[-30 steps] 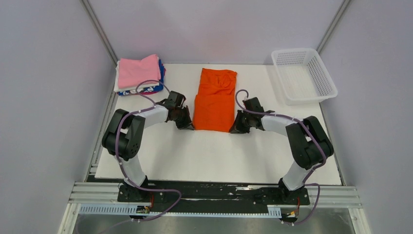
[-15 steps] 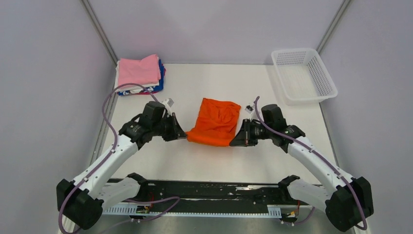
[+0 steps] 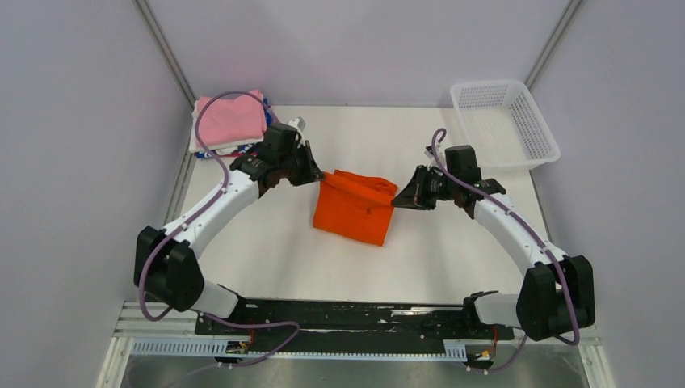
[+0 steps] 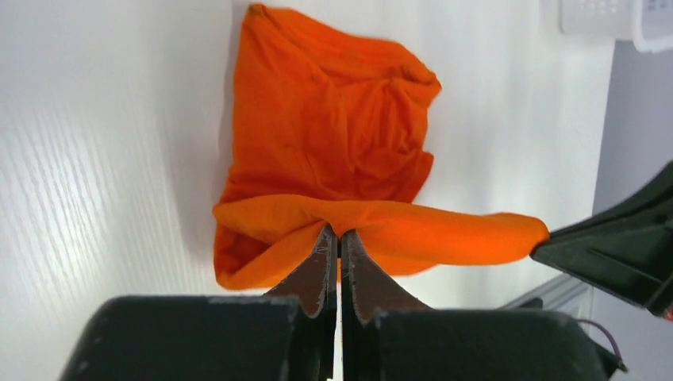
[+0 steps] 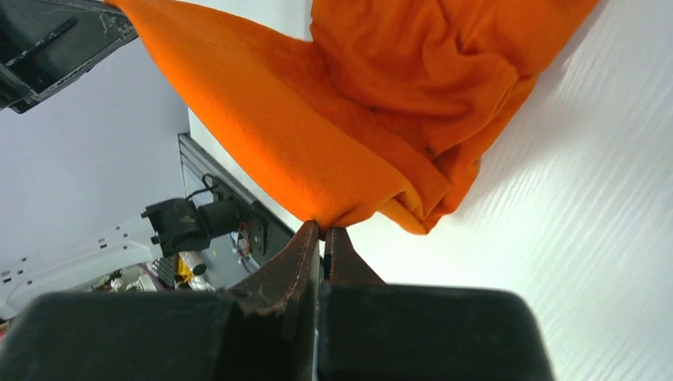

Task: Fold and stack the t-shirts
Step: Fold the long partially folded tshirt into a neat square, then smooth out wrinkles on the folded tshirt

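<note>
Your orange t-shirt lies at the middle of the table, its raised edge clamped by the left gripper and the right gripper. This fold looks unfinished; placing it on the pink-topped stack is left.

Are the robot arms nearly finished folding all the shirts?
Getting there. A folded pile with a pink shirt on top sits at the far left corner. The left gripper and right gripper each pinch the orange shirt, its edge lifted mid-fold. Still to do: lay it flat and stack it.
</note>
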Tool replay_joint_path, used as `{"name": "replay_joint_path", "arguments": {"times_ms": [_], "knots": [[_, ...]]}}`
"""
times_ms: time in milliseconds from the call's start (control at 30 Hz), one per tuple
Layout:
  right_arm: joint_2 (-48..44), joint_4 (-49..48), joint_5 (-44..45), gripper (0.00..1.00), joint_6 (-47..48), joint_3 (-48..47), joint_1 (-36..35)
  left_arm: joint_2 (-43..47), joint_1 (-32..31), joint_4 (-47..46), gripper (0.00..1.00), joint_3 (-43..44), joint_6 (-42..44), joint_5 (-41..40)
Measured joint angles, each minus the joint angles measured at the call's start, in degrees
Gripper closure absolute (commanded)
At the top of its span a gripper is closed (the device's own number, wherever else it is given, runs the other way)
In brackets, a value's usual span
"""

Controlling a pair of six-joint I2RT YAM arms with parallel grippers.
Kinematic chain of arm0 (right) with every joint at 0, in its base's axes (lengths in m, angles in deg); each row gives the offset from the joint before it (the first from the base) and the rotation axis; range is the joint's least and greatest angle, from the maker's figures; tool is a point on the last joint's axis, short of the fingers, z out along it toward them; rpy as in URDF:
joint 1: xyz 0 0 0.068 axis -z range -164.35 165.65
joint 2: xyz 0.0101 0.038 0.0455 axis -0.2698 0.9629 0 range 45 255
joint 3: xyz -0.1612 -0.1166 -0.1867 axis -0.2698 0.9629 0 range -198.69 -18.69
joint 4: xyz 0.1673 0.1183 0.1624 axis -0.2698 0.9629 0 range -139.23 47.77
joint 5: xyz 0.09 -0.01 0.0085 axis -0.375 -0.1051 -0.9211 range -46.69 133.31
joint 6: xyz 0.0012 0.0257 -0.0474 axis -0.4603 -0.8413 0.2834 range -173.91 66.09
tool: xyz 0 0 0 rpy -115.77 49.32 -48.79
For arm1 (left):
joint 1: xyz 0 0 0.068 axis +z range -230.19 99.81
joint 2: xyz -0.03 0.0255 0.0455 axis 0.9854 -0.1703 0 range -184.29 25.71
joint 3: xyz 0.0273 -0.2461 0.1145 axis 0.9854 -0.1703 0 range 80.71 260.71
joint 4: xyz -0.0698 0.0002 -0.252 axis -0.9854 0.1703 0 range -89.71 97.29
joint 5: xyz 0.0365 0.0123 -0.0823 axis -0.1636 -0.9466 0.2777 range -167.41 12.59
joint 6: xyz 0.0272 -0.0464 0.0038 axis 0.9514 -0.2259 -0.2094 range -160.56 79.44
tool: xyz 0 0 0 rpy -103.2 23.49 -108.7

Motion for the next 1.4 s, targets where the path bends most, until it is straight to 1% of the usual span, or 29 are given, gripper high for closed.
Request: {"name": "replay_joint_path", "arguments": {"times_ms": [167, 667, 700, 733, 767, 800, 833, 867, 900, 933, 967, 1000, 1033, 1200, 1267, 1300, 1400], "knots": [[5.55, -2.64, 1.29, 1.00, 0.20, -3.58, 1.73, -9.62, 1.51, -1.79, 1.00, 6.19, 1.66, -1.33], [24.41, -10.49, 3.41, 1.00, 0.13, -10.71, 5.97, -30.60, 2.67, -2.89, 1.00, 20.74, 4.35, -4.37], [25.38, -10.80, 3.74, 1.00, 0.13, -11.08, 6.03, -31.85, 2.84, -2.86, 1.00, 21.53, 4.35, -4.35], [26.43, -10.97, 4.15, 0.97, 0.09, -11.58, 6.05, -33.27, 2.99, -2.82, 1.00, 22.47, 4.37, -4.24], [27.28, -11.17, 4.55, 0.91, 0.09, -12.00, 6.05, -34.67, 3.13, -2.67, 1.00, 23.43, 4.37, -4.11], [28.04, -11.37, 4.96, 0.78, 0.02, -12.41, 6.05, -35.91, 3.23, -2.62, 0.92, 24.33, 4.35, -4.02], [28.79, -11.41, 5.33, 0.59, -0.09, -12.96, 6.05, -37.18, 3.34, -2.36, 0.83, 25.22, 4.31, -4.00], [29.49, -11.32, 5.75, 0.42, -0.11, -13.55, 6.08, -38.49, 3.41, -1.77, 0.53, 26.36, 4.31, -4.04], [30.21, -11.21, 6.10, 0.31, -0.33, -14.27, 6.19, -39.78, 3.61, -0.87, 0.34, 27.76, 4.37, -4.13], [30.93, -11.10, 6.45, 0.23, -0.42, -15.10, 6.36, -40.85, 3.87, -0.17, 0.09, 29.05, 4.76, -4.13], [31.61, -10.84, 6.64, 0.18, -0.24, -16.15, 6.51, -41.90, 4.26, 0.50, 0.04, 30.56, 4.42, -4.09], [32.00, -10.75, 6.84, 0.16, -0.48, -16.81, 6.62, -42.21, 4.52, 0.83, 0.01, 31.32, 4.92, -3.98], [32.20, -10.49, 6.93, 0.13, -0.37, -17.55, 6.71, -42.34, 4.85, 1.07, 0.01, 32.09, 4.55, -3.74], [30.73, -10.43, 6.01, 0.04, -1.09, -18.49, 6.69, -40.50, 5.68, 0.57, 0.00, 33.05, 4.52, 0.20], [28.85, -10.82, 4.35, 0.00, -2.05, -17.49, 6.27, -38.14, 5.35, -0.31, 0.00, 30.77, 4.57, 2.10], [27.43, -11.58, 2.86, 0.00, -2.89, -16.33, 5.88, -36.20, 4.94, -0.46, 0.00, 28.68, 4.55, 3.21], [23.43, -15.04, -2.08, 0.00, -5.31, -11.65, 3.72, -29.38, 2.99, -2.69, 0.00, 20.31, 4.20, 6.86]]}}
